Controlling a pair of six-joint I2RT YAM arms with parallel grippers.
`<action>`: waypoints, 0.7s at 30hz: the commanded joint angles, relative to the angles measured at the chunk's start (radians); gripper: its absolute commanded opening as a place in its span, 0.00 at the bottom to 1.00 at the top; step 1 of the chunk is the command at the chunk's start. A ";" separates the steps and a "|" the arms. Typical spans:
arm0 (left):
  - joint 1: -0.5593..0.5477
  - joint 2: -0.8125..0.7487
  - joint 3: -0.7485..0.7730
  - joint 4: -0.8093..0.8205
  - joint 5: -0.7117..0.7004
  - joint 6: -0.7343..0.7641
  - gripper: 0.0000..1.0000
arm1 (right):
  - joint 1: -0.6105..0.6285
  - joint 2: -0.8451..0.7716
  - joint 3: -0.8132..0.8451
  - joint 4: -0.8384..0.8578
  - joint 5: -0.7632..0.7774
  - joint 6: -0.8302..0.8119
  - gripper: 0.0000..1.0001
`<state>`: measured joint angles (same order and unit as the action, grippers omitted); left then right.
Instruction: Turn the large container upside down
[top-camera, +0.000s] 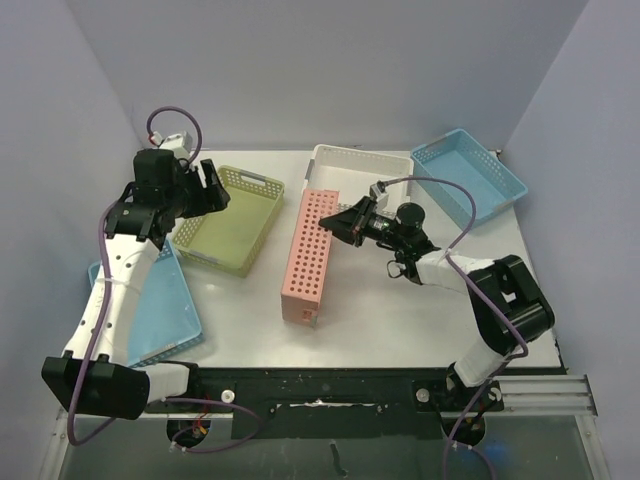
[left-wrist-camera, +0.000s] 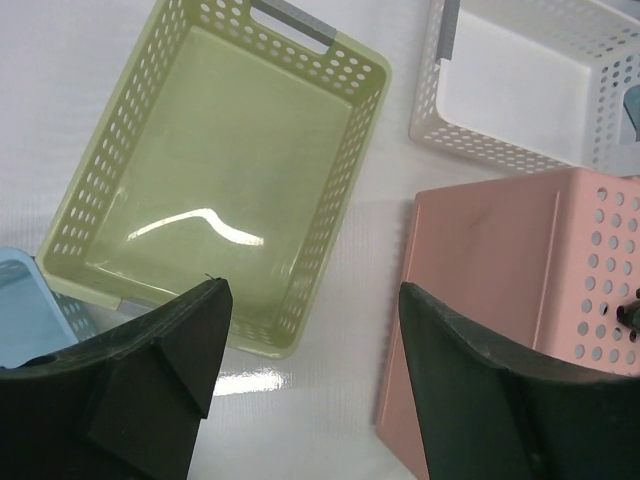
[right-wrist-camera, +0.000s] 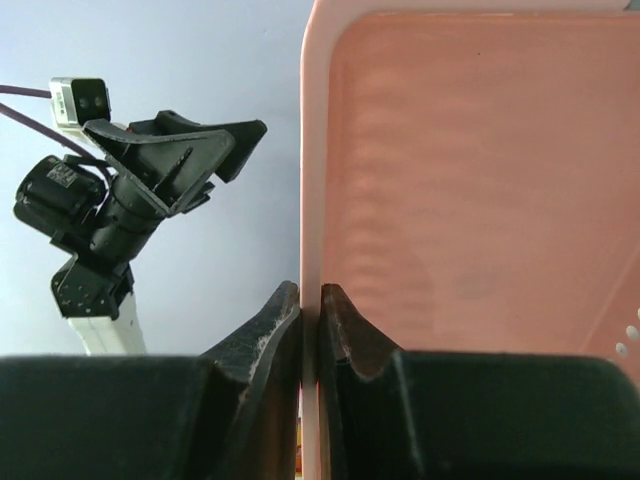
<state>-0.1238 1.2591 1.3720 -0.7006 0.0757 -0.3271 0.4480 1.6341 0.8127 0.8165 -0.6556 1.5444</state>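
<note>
The white table (top-camera: 400, 310) is carrying everything, and the large pink container (top-camera: 308, 255) is standing on one long side at its middle, perforated wall facing up, so the flip is looking about half done. A green basket (top-camera: 225, 222) is lying just to the container's left, a white basket (top-camera: 345, 165) is sitting beyond its far end, and two blue trays (top-camera: 470, 175) are lying well apart from it on either side.

The right gripper (right-wrist-camera: 310, 295) is reaching in from the container's right and pinching its thin upper edge, jaws nearly together with only the wall between them. The left gripper (left-wrist-camera: 315, 300) is hovering to the container's left, over the green basket's near rim, spread wide and gripping nothing.

To finish well, the right arm should be carrying the pinched edge in an arc around the side resting on the table, lowering it gently rather than dropping it, and steering clear of the white basket.
</note>
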 joint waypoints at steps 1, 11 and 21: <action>0.001 0.005 0.000 0.016 0.050 0.022 0.67 | -0.015 -0.055 -0.065 0.228 -0.138 0.055 0.01; 0.001 0.028 -0.002 0.028 0.083 0.016 0.67 | -0.130 -0.249 -0.028 -0.792 0.030 -0.517 0.25; 0.001 0.036 -0.023 0.035 0.086 0.010 0.67 | -0.226 -0.379 -0.031 -1.154 0.291 -0.784 0.68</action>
<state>-0.1238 1.2953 1.3460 -0.7017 0.1436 -0.3252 0.2630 1.2877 0.8192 -0.0959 -0.5072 0.9188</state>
